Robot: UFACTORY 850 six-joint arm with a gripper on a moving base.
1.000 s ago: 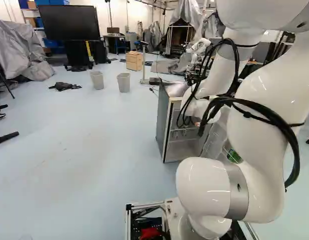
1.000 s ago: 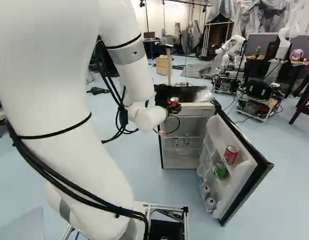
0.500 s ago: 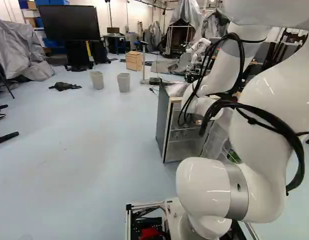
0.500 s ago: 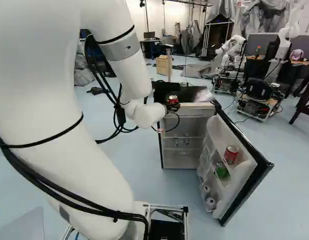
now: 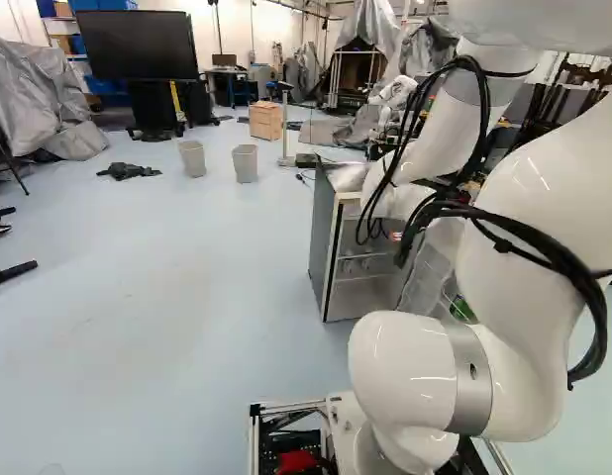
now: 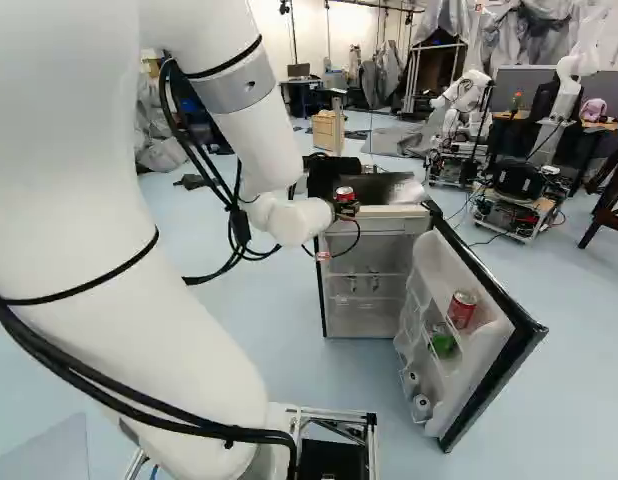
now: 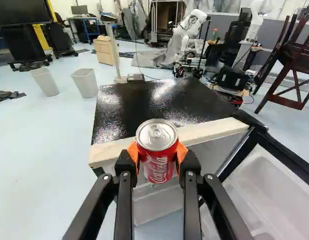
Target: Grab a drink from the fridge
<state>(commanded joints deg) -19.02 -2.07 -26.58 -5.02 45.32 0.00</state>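
In the right base view my gripper [image 6: 346, 209] is at the front top edge of the fridge [image 6: 373, 211], with a red can [image 6: 345, 194] in it. The wrist view shows my gripper [image 7: 157, 156] shut on the upright red can [image 7: 157, 167], an orange pad [image 7: 181, 153] pressed to either side. Behind the can lie the fridge's wooden front edge and black top [image 7: 159, 102]. The fridge door [image 6: 489, 345] stands open, holding another red can [image 6: 462, 309] and a green can [image 6: 443, 342] on its shelves. My arm hides part of the fridge in the left base view.
Two grey bins [image 5: 245, 163] and a wooden cabinet [image 5: 265, 120] stand on the floor beyond the fridge, to its left. Another robot [image 6: 464, 100] is behind the fridge. A dark wooden chair [image 7: 294, 65] stands past the door side.
My arm has shifted, and in the right base view the gripper has risen slightly with the red can in it. The base and the open fridge have stayed put.
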